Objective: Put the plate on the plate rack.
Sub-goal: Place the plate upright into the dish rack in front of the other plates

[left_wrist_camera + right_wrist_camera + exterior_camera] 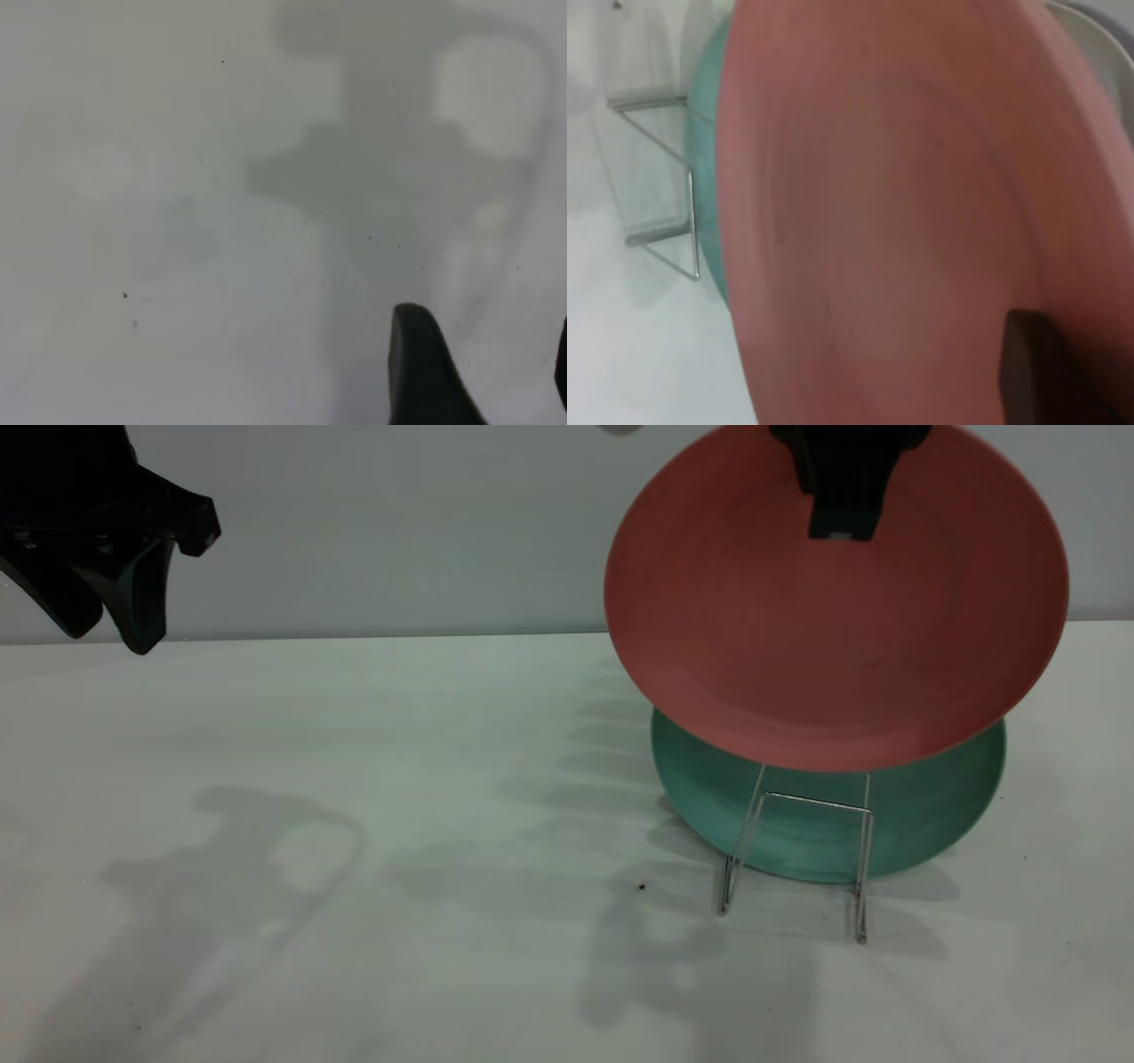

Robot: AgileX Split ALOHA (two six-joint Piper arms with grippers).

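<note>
The salmon-pink plate (833, 629) hangs nearly upright in the air at the right, its lower edge just above the silver wire plate rack (797, 850). My right gripper (840, 514) is shut on the plate's top rim. In the right wrist view the plate (904, 204) fills most of the picture, with one finger (1032, 372) lying on its face and the rack (664, 186) beyond it. My left gripper (115, 615) is open and empty, raised at the far left. It also shows in the left wrist view (483, 372), above bare table.
A teal-green plate (886, 824) stands in the rack behind the front loops, right under the pink plate, and shows in the right wrist view (704, 133). The white table (354, 868) stretches left of the rack. A grey wall closes the back.
</note>
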